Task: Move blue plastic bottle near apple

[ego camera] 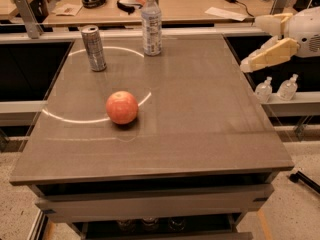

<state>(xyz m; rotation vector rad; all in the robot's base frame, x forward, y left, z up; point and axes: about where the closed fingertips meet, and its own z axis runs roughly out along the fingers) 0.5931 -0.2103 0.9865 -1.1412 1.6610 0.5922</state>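
Note:
The blue plastic bottle (151,25) stands upright near the far edge of the table, clear with a white cap and a pale label. The apple (122,107), red-orange, sits left of the table's middle, well in front of the bottle. My gripper (251,43) hangs off the table's right edge, level with its far half, far to the right of the bottle. Its two cream fingers (270,55) are spread apart and hold nothing.
A silver drink can (94,48) stands at the far left of the brown table (200,124), left of the bottle. Two small clear bottles (276,88) sit on a ledge off the right side. A cluttered desk (180,6) lies behind.

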